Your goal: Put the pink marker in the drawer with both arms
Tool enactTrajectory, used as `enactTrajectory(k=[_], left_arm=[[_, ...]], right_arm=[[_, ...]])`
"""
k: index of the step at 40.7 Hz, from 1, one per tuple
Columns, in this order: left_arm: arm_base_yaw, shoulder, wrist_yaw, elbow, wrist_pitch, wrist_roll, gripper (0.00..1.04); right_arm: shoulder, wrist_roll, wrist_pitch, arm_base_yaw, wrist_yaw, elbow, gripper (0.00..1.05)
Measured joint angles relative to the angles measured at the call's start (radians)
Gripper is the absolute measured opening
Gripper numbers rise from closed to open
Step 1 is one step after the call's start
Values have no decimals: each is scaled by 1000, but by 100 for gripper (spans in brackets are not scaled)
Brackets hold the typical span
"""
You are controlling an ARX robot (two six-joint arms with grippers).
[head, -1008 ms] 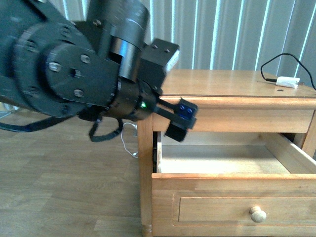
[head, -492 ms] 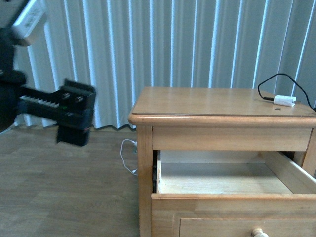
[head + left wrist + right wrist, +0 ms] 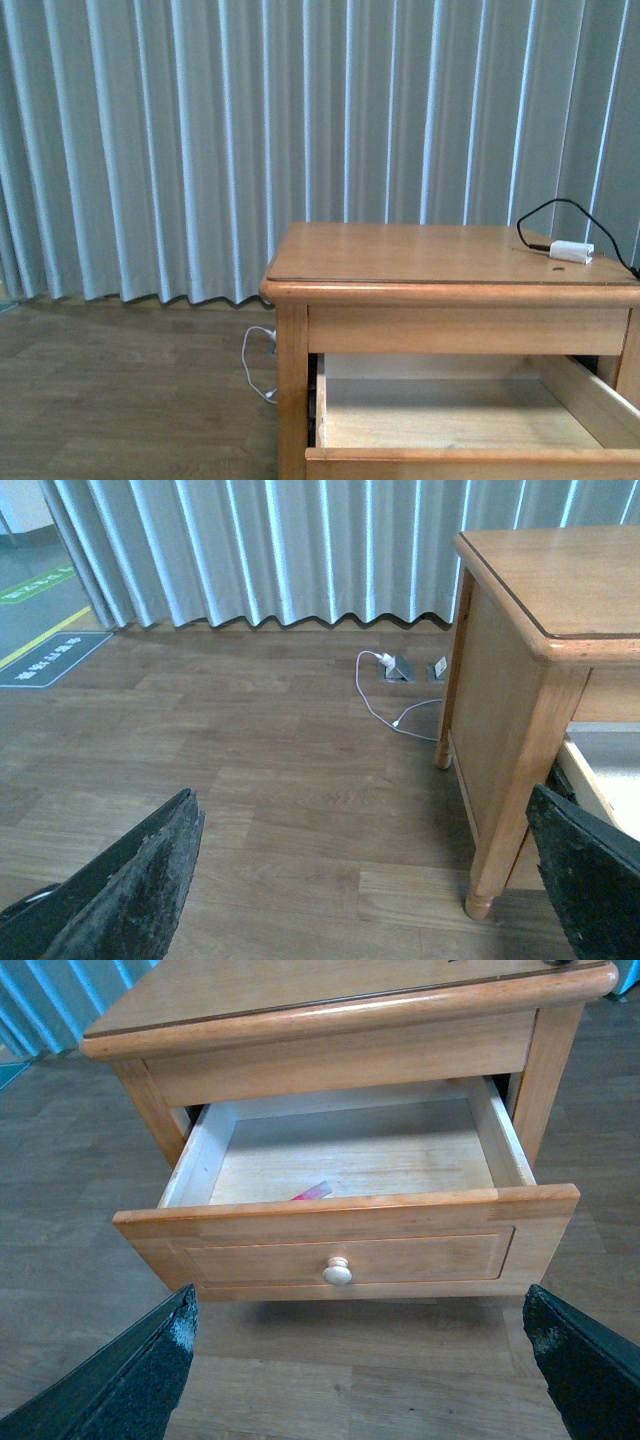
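The left gripper spreads wide above the plank floor. The pink marker, short and glossy, lies flat inside the open honey-coloured wooden drawer, just behind its panelled front and round knob. The right gripper also spreads wide, holding nothing.

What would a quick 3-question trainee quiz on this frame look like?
1. Fill in: the left end effector and the right end effector are both ____ (open/shut).
2. True or false: the drawer is pushed fully shut.
3. Where is the pink marker?
A. Held in the left end effector
B. Lying inside the drawer, close to its front wall
C. Held in the right end effector

Key: 1 open; 2 false; 3 B.
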Motion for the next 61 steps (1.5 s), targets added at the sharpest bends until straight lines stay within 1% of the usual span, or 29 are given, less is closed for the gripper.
enactTrajectory(k=[2, 3, 4, 5, 7, 11, 23, 24, 25, 27, 30, 31, 35, 47, 52, 61], left_arm=[[2, 0, 19, -3, 2, -5, 98], [17, -7, 79, -12, 16, -18, 93], [27, -15, 110, -22, 23, -21, 89], [41, -29, 164, -39, 30, -30, 84], [57, -51, 203, -64, 32, -33, 77], [90, -93, 247, -115, 35, -39, 61], [162, -217, 314, -218, 22, -49, 16], [171, -235, 324, -230, 15, -51, 9], [175, -245, 327, -236, 11, -51, 5], [183, -263, 334, -247, 4, -54, 4], [234, -294, 412, -262, -14, -55, 4], [249, -304, 422, -268, -19, -55, 4], [282, -344, 427, -285, -40, -55, 4], [285, -488, 434, -330, -137, -55, 4], [285, -513, 434, -346, -127, -55, 4], [285, -591, 434, -346, -197, -55, 4]], right_arm=[[0, 0, 0, 0, 0, 0, 96], [0, 0, 0, 0, 0, 0, 96], [0, 0, 0, 0, 0, 0, 96], [0, 0, 0, 0, 0, 0, 96], [0, 0, 0, 0, 0, 0, 96], [0, 0, 0, 0, 0, 0, 96], [0, 0, 0, 0, 0, 0, 96], [0, 0, 0, 0, 0, 0, 96], [0, 0, 0, 0, 0, 0, 96], [0, 0, 0, 0, 0, 0, 96], [0, 0, 0, 0, 0, 0, 96], [0, 0, 0, 0, 0, 0, 96], [0, 0, 0, 0, 0, 0, 96], [0, 0, 0, 0, 0, 0, 96], [0, 0, 0, 0, 0, 0, 96], [0, 0, 0, 0, 0, 0, 96]])
